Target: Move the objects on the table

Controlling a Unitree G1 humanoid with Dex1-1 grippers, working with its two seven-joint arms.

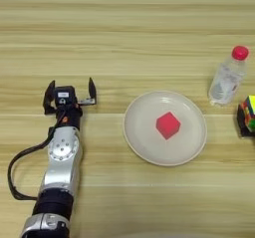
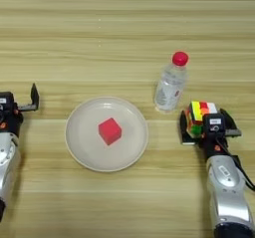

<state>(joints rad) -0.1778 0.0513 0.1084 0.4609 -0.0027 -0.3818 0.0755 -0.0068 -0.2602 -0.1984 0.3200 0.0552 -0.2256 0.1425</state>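
Note:
The multicoloured puzzle cube sits at the right of the table, between the two black fingers of my right gripper. The gripper is open, one finger on each side of the cube; the left finger looks close against it. A clear bottle with a red cap stands upright just behind and to the left of the cube. The small red cube lies in the middle of the round cream plate. At the left, my left gripper rests open over bare table, well away from the plate.
The cream plate occupies the table's centre between the two arms. A black cable loops beside the left forearm. The bottle stands close to the right gripper's far-left side.

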